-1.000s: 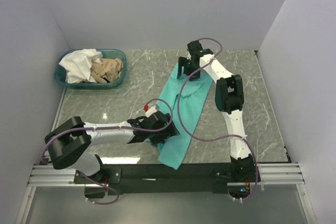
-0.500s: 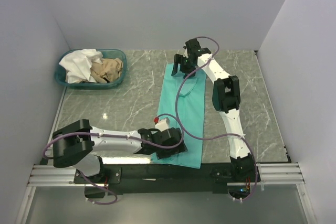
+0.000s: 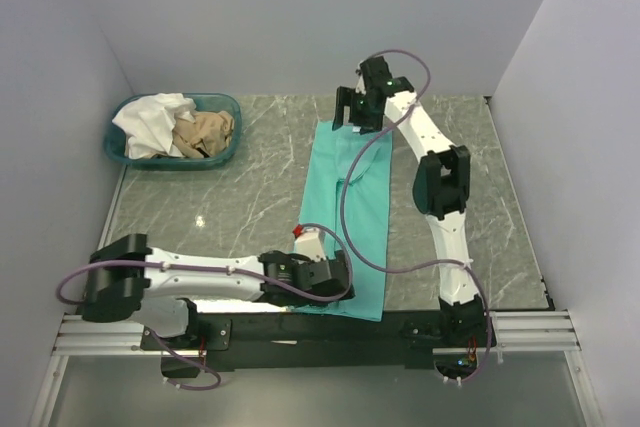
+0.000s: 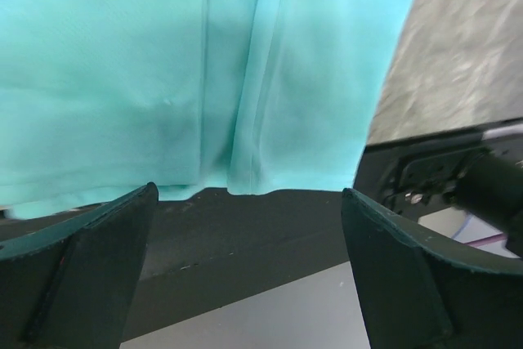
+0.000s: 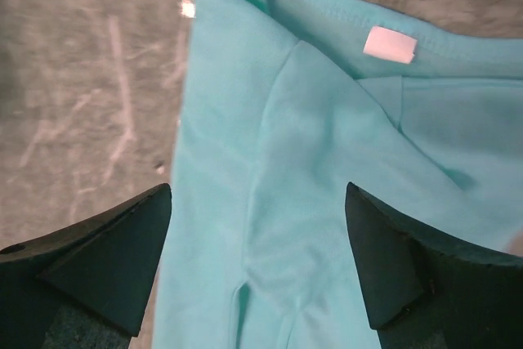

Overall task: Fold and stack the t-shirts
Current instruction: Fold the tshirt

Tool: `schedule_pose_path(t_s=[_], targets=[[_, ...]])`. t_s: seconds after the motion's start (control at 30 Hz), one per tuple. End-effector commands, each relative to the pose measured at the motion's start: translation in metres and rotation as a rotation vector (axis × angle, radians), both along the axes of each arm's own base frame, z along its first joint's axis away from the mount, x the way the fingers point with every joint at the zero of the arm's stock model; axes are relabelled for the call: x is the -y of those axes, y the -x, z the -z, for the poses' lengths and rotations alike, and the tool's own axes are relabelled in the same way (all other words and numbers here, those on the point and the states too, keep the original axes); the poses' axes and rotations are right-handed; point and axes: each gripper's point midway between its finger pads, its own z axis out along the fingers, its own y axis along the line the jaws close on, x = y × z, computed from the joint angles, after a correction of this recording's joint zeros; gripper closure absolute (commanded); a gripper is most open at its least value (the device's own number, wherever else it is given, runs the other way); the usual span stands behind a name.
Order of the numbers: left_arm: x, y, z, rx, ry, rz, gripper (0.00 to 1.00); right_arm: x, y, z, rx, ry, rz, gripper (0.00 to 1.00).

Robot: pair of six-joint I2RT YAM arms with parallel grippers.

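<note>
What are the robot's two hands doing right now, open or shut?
Left gripper: open, holding nothing, at the bottom hem of the teal t-shirt.
Right gripper: open, holding nothing, over the same shirt's collar end.

No readable text, brand, number or sign in any view. Only label: small white neck tag, at inside of collar of teal-green t-shirt, ahead of right gripper, more toward its right finger. Tag face looks plain white; too blurred to tell any print.
</note>
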Motion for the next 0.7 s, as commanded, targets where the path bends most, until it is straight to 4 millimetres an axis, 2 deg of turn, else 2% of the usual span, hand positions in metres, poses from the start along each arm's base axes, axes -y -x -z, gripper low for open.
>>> schedule_pose_path(t_s=[0.0, 0.1, 0.13, 0.17, 0.2, 0.23, 0.27, 0.3, 0.33, 0.37, 0.4, 0.43, 0.47, 0.5, 0.53, 0.57, 0.63, 0.67], targets=[[-0.021, -0.025, -0.040, 0.137, 0.005, -0.068, 0.01, 0.016, 0.010, -0.114, 0.209, -0.009, 0.013, 0.07], [-0.049, -0.035, -0.043, 0.155, -0.015, -0.101, 0.01, 0.033, 0.040, -0.126, 0.212, 0.016, 0.057, 0.07], [-0.062, -0.035, -0.032, 0.142, -0.043, -0.093, 0.01, 0.038, 0.057, -0.153, 0.263, -0.002, 0.074, 0.07], [-0.071, -0.042, -0.036, 0.137, -0.022, -0.114, 0.01, 0.044, 0.074, -0.122, 0.214, 0.021, 0.085, 0.07], [-0.079, -0.044, -0.032, 0.128, -0.018, -0.119, 0.01, 0.048, 0.087, -0.117, 0.210, 0.013, 0.120, 0.07], [-0.092, -0.039, -0.017, 0.098, -0.046, -0.090, 0.01, 0.049, 0.108, -0.139, 0.275, -0.015, 0.129, 0.07], [-0.095, -0.044, -0.024, 0.102, 0.006, -0.104, 0.01, 0.055, 0.130, -0.103, 0.221, 0.007, 0.137, 0.07], [-0.099, -0.043, -0.022, 0.095, 0.018, -0.103, 0.01, 0.061, 0.145, -0.097, 0.215, 0.014, 0.157, 0.07], [-0.105, -0.035, -0.011, 0.071, 0.011, -0.069, 0.01, 0.064, 0.163, -0.107, 0.238, -0.011, 0.193, 0.07], [-0.099, -0.033, -0.017, 0.076, 0.072, -0.053, 0.00, 0.069, 0.190, -0.074, 0.175, 0.025, 0.200, 0.07], [-0.099, -0.029, -0.016, 0.064, 0.091, -0.040, 0.01, 0.069, 0.204, -0.066, 0.160, 0.021, 0.224, 0.07], [-0.102, -0.024, -0.005, 0.048, 0.090, -0.015, 0.01, 0.070, 0.219, -0.069, 0.175, 0.001, 0.223, 0.07], [-0.096, -0.018, -0.006, 0.029, 0.130, 0.011, 0.03, 0.067, 0.243, -0.044, 0.118, 0.017, 0.192, 0.07], [-0.099, -0.014, 0.005, 0.012, 0.122, 0.016, 0.05, 0.065, 0.255, -0.037, 0.101, 0.009, 0.184, 0.07], [-0.098, -0.012, 0.008, 0.004, 0.129, 0.027, 0.12, 0.066, 0.266, -0.039, 0.112, -0.008, 0.180, 0.07], [-0.097, -0.008, 0.013, -0.022, 0.126, 0.042, 0.16, 0.069, 0.285, -0.021, 0.072, 0.013, 0.167, 0.07], [-0.095, -0.006, 0.018, -0.036, 0.126, 0.055, 0.26, 0.073, 0.301, -0.021, 0.081, -0.005, 0.165, 0.07], [-0.095, -0.004, 0.024, -0.052, 0.110, 0.055, 0.28, 0.078, 0.313, -0.009, 0.055, 0.008, 0.164, 0.07]])
